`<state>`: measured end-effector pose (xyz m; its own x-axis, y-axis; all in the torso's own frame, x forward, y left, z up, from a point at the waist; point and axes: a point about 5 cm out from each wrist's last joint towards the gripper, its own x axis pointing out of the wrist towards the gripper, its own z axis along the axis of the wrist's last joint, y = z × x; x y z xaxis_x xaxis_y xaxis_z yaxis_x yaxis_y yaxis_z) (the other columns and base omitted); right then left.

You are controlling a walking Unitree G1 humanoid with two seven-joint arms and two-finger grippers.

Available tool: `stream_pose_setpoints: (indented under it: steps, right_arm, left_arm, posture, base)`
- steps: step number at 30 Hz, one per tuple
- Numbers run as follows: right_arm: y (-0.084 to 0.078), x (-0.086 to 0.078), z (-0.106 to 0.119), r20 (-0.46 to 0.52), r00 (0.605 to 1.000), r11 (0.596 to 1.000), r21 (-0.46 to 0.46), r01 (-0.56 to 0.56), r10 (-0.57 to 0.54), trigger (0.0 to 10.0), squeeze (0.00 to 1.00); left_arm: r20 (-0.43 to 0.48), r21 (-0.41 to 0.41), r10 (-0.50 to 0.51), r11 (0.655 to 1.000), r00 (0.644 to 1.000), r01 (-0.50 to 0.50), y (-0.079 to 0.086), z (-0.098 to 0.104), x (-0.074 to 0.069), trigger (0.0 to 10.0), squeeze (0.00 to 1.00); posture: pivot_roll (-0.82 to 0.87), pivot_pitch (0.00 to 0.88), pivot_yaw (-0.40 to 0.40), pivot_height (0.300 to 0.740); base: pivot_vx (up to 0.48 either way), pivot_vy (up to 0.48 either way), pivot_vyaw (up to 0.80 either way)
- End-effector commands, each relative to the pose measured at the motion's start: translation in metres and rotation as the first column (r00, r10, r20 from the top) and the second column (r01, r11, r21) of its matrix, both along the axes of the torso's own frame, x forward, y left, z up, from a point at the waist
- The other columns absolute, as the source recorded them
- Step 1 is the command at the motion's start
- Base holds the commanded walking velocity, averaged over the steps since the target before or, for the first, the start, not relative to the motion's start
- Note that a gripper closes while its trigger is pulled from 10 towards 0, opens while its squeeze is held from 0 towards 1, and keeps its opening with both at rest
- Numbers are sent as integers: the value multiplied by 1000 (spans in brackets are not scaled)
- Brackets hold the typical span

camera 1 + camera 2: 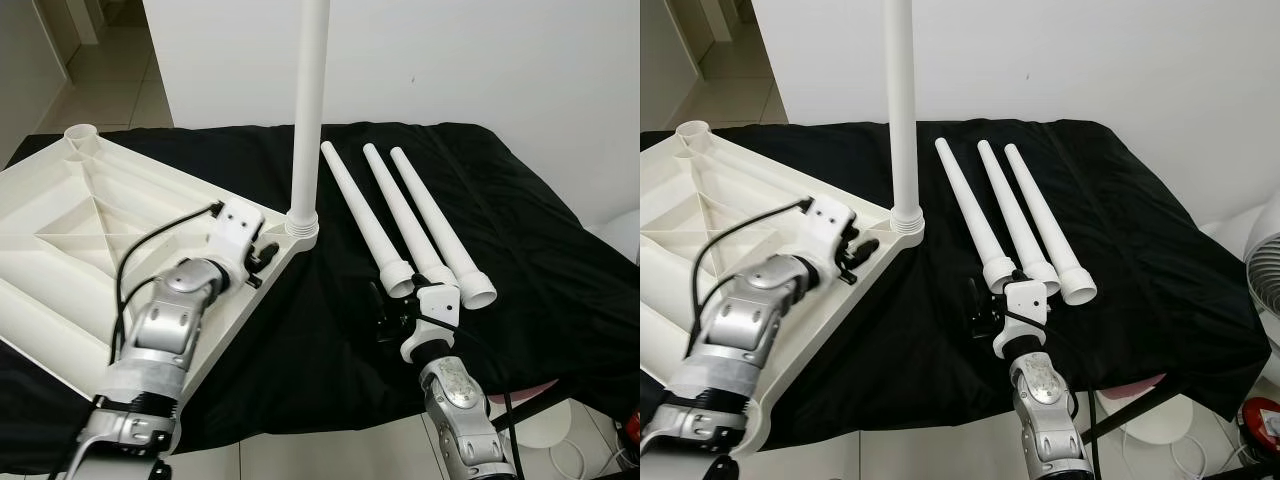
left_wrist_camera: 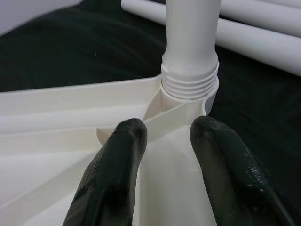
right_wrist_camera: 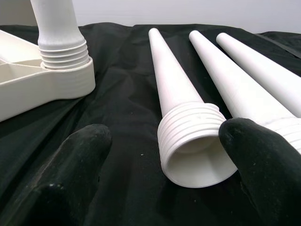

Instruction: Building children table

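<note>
While the left pincer (image 1: 262,255) moves parted over the upturned tabletop (image 1: 60,235), the right pincer (image 3: 164,160), spread wide, faces the nearest loose leg's (image 1: 362,210) threaded end, its length running toward the black table's (image 1: 540,250) far edge.

One white plastic ribbed table panel (image 1: 70,215), lying upside down. White tapered plastic legs, four: one standing screwed into the panel corner (image 1: 309,110), three lying loose on one black cloth (image 1: 520,230), (image 1: 357,208), (image 1: 400,212), (image 1: 440,222). My grippers, two.

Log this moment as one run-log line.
step: table legs | done: one leg upright in tabletop corner | loose legs: three on black cloth | left gripper: open, at tabletop corner | right gripper: open, around nearest leg's threaded end
</note>
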<state>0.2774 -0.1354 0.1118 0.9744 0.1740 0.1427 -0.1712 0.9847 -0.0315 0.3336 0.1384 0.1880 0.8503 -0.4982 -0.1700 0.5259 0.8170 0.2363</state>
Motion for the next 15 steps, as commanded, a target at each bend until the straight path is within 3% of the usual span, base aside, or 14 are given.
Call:
stream_pose_setpoints:
  steps: [1, 6, 8, 11, 15]
  right_arm:
    - [-1, 0, -5, -18, 1000, 1000, -9, 4, -4, 10000, 0]
    - [0, 1, -5, -17, 1000, 1000, -10, -1, 1, 10000, 0]
    - [0, 1, -5, -17, 1000, 1000, -10, -1, 1, 10000, 0]
    - [-1, 2, -5, -17, 1000, 1000, -10, 0, 0, 10000, 0]
    - [-2, 3, -4, -16, 1000, 1000, -12, 0, 0, 10000, 0]
  left_arm:
    - [-51, 10, -191, 981, 980, 192, -5, -6, -14, 10000, 0]
    - [-128, 59, -287, 953, 949, 297, -4, -18, -28, 10000, 0]
    - [-128, 59, -287, 953, 949, 297, -4, -18, -28, 10000, 0]
    - [-252, 52, -301, 945, 920, 323, -2, -32, -38, 10000, 0]
    - [-292, 50, -292, 946, 911, 320, -2, -37, -40, 10000, 0]
  posture:
    - [43, 77, -21, 740]
    - [47, 75, -24, 740]
    - [47, 75, -24, 740]
    - [52, 62, -32, 740]
    - [52, 58, -33, 740]
  base:
    - [0, 0, 0]
    - [0, 0, 0]
    - [0, 0, 0]
    - [0, 0, 0]
    - [0, 0, 0]
